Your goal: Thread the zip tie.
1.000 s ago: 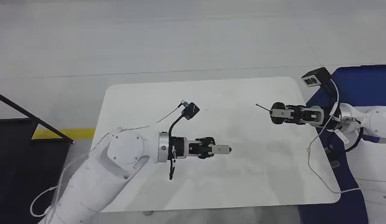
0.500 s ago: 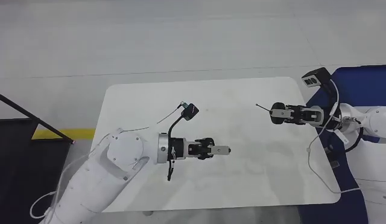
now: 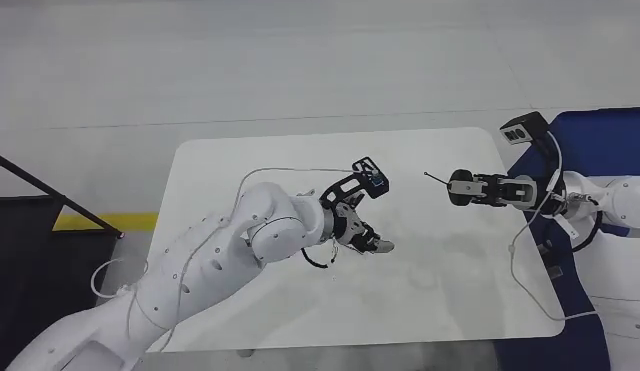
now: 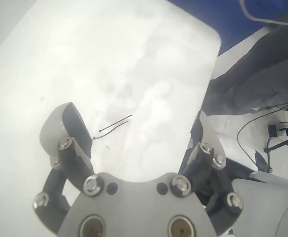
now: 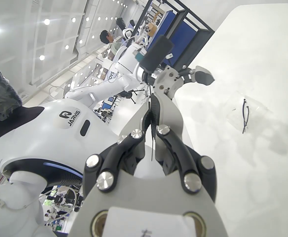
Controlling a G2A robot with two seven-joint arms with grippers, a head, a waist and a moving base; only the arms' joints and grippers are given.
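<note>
**Desk** (image 3: 250, 171): white top with rounded corners. It carries the ties listed below.

**Left gripper** (image 3: 380, 244): over the middle of the desk, raised off the surface. The fingers (image 4: 72, 124) are spread wide apart and nothing is between them.

**Right gripper** (image 3: 455, 186): over the right part of the desk, near its edge and held about level. It is well apart from the left gripper. The fingers (image 5: 166, 114) are pressed together on the zip tie.

**Zip tie** (image 5: 153, 134): thin and black, pinched between the right fingers. In the top view a short tip (image 3: 433, 179) sticks out past the fingertips toward the middle of the desk, off the surface. In the right wrist view the rest of the strip runs back between the fingers toward the wrist.

**Loose ties** (image 4: 114, 125): two thin black ties lying flat on the bare desk, close alongside each other and crossing near one end. In the left wrist view they lie on the desk between the open left fingers, nearer one finger and not touching either. In the right wrist view (image 5: 245, 115) they lie on the desk to the right of the left gripper.

**Clear outline** (image 5: 262, 107): a faint see-through shape around the loose ties in the right wrist view. It is not possible to tell whether it is a bag, a sheet or a mark on the desk.
</note>
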